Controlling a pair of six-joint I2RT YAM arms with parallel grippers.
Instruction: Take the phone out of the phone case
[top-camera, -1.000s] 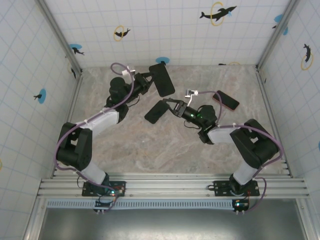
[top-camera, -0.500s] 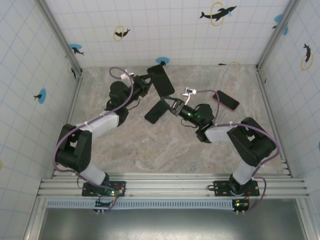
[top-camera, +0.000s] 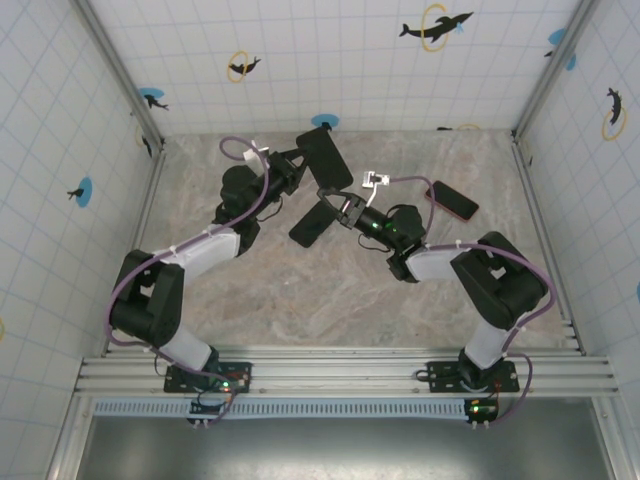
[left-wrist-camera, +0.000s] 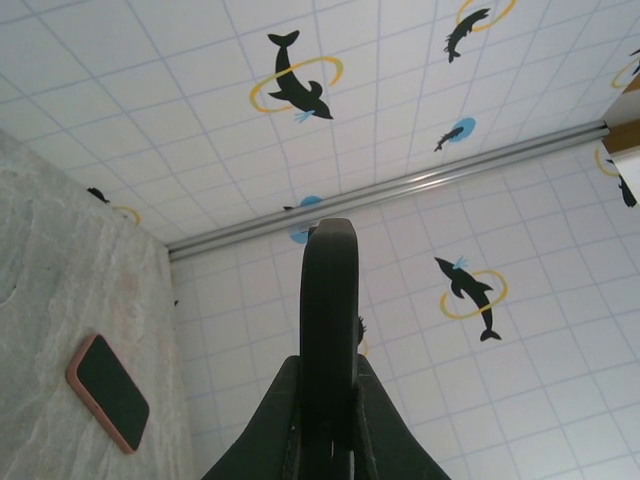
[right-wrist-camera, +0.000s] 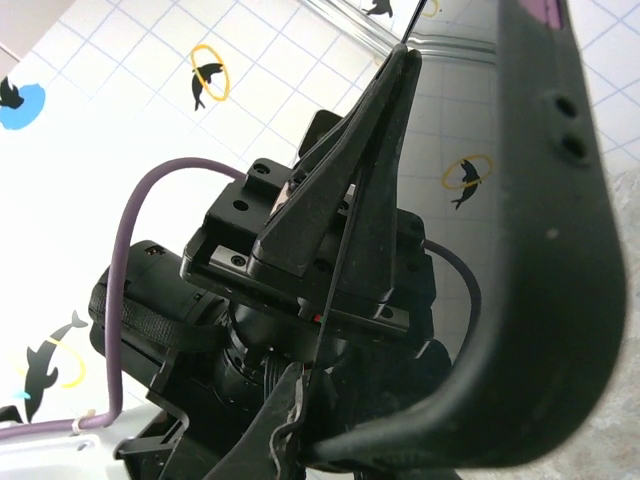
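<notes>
Nearest me, the marbled table (top-camera: 300, 300) lies bare in front of the two arm bases. Past it, around mid-table, the right gripper (top-camera: 336, 207) reaches in from the right and has its fingers pressed onto the near end of the black phone case (top-camera: 312, 224). The case hangs tilted off the table. From the right wrist its moulded lip and two small side holes show plainly. One finger (right-wrist-camera: 288, 408) sits right against the case's lower edge.

Just beyond it, the left gripper (top-camera: 305, 163) comes in from the left and pinches the black phone (top-camera: 327, 158) tight between both fingers, gripping it by one long side. The phone is held up in the air, still in the case. Edge-on from the left wrist, it is a thin dark slab standing straight up out of the fingers.

Off to the right, well apart from both grippers, a second phone in a pink case (top-camera: 452, 200) lies flat on the table, screen up. Behind everything is the tiled back wall (top-camera: 330, 60), printed with dolphins.
</notes>
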